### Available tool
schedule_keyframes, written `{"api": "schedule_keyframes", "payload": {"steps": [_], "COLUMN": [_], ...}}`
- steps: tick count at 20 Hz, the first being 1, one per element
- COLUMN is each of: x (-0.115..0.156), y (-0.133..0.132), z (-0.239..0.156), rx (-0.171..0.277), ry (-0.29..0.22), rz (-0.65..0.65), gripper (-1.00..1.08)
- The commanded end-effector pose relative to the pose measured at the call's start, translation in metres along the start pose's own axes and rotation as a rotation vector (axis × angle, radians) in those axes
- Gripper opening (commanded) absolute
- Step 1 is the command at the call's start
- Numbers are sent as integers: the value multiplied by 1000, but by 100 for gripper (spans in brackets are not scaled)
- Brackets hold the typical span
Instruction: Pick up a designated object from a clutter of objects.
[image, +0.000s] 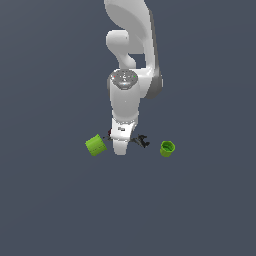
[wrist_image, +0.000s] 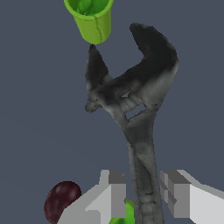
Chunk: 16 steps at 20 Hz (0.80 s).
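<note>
Dark grey wrench (wrist_image: 138, 109) lies on the surface (image: 50, 200) under your gripper (wrist_image: 144, 192); its fingers (wrist_image: 114, 192) straddle the handle, apart, not yet clamped. Lime cups (image: 95, 145) (image: 167, 148) flank it left and right, a dark red ball (wrist_image: 62, 201) near the handle.

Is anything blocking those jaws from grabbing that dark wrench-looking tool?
Nothing visible does. In the wrist view the dark tool has its handle running right between the open jaws of the gripper. The dark red ball and green cup sit off to the sides.
</note>
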<state>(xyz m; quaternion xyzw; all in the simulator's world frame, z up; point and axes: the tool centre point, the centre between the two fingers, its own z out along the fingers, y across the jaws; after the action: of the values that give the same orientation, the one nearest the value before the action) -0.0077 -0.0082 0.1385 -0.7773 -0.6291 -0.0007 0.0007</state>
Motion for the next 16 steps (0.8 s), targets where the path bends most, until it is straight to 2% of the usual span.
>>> {"api": "schedule_keyframes", "payload": {"steps": [1,16], "x": [0,0], "y": [12,85], "z": [-22,-141], "rx": [1,0], "ry": [1,0], "rz": [0,1], "gripper": [-100,-100]}}
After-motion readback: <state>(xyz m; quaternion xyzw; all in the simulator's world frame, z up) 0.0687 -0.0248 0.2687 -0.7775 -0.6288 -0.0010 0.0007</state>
